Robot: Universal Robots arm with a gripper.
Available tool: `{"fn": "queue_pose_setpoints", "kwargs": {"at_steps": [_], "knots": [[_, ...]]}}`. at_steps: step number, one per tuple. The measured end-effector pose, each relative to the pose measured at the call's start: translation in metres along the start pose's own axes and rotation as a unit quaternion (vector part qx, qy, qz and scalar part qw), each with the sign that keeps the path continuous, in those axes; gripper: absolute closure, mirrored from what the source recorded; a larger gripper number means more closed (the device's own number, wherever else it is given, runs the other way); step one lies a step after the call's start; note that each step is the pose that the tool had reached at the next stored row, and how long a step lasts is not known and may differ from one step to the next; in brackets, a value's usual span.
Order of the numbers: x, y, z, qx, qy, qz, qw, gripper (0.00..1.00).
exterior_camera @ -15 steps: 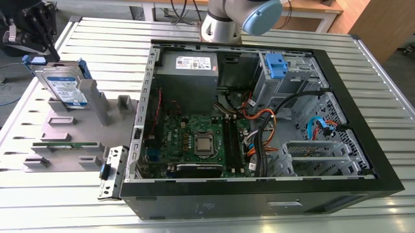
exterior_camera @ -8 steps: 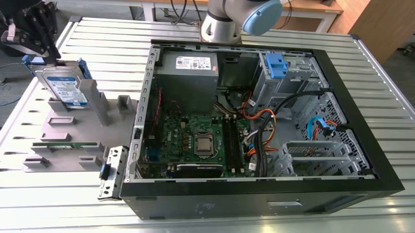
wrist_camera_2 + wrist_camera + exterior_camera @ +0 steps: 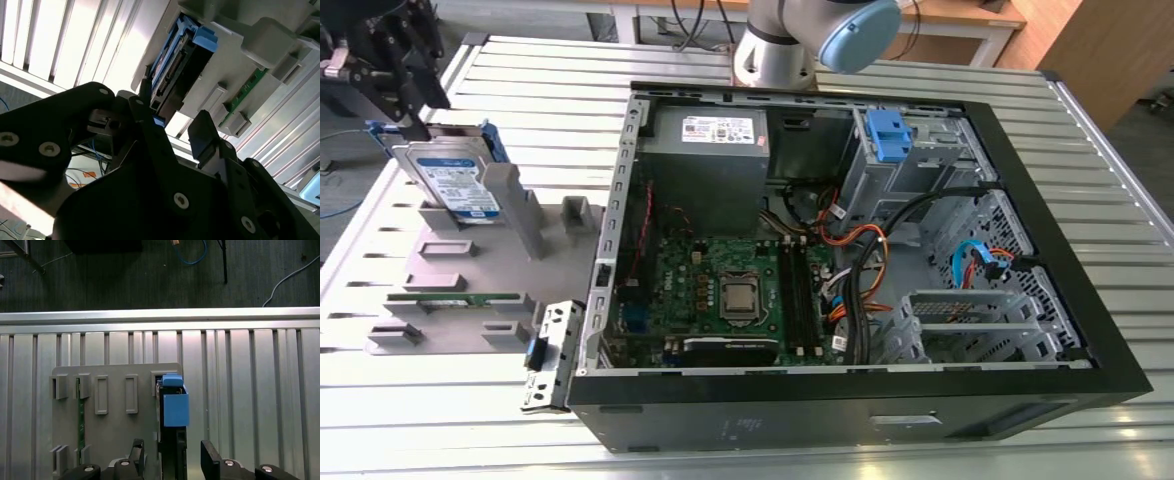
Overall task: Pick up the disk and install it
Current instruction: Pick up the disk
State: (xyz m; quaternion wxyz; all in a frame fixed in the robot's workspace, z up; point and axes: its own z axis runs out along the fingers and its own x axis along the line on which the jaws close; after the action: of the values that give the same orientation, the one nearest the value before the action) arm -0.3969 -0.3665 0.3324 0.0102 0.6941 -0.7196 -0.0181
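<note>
The black gripper (image 3: 173, 451) has its jaws spread. One black finger (image 3: 138, 452) stands on each side of the disk (image 3: 451, 185), and in the first wrist view a sliver of space shows between each finger and the drive, so nothing is pinched. The disk is a flat silver-metal hard drive with a white-and-blue label and blue plastic carrier rails. It stands on edge in a slot of a grey plastic fixture board (image 3: 467, 255), with its blue handle (image 3: 175, 407) at the upper end.

In the exterior view the gripper sits at ten o'clock, with the disk just under it at nine o'clock. A thin green circuit strip (image 3: 454, 297) lies in the fixture at six o'clock from the disk. The fixture rests on a slatted aluminium table (image 3: 400, 420).

At three o'clock from the disk lies an open black computer case (image 3: 854, 400). Inside it are a grey boxy power supply (image 3: 707, 150) at twelve o'clock, a blue plastic bracket (image 3: 887, 135) on a metal cage at one o'clock, and a green motherboard (image 3: 734, 290) near the centre.
</note>
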Motion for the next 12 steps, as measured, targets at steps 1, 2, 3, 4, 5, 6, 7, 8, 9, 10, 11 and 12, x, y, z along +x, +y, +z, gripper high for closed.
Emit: {"fn": "queue_pose_setpoints", "kwargs": {"at_steps": [1,2,3,4,5,6,7,8,9,10,11,12], "knots": [[0.0000,0.0000,0.0000,0.0000,0.0000,0.000,1.00000,0.48],[0.0000,0.0000,0.0000,0.0000,0.0000,0.000,1.00000,0.42],[0.0000,0.0000,0.0000,0.0000,0.0000,0.000,1.00000,0.42],[0.0001,0.0000,0.0002,0.0000,0.0000,0.000,1.00000,0.42],[0.0001,0.0001,0.0007,0.0003,-0.0001,0.000,1.00000,0.42],[0.0002,0.0002,0.0017,0.0007,0.0000,-0.001,1.00000,0.42],[0.0001,0.0003,0.0029,0.0010,0.0000,-0.002,1.00000,0.42],[0.0001,0.0004,0.0046,0.0012,0.0001,-0.003,0.99999,0.42],[0.0001,0.0005,0.0064,0.0013,0.0001,-0.004,0.99999,0.42],[0.0002,0.0005,0.0082,0.0013,0.0001,-0.005,0.99999,0.42],[0.0002,0.0005,0.0100,0.0013,0.0002,-0.006,0.99998,0.42],[0.0002,0.0006,0.0119,0.0012,0.0003,-0.008,0.99997,0.42]]}}
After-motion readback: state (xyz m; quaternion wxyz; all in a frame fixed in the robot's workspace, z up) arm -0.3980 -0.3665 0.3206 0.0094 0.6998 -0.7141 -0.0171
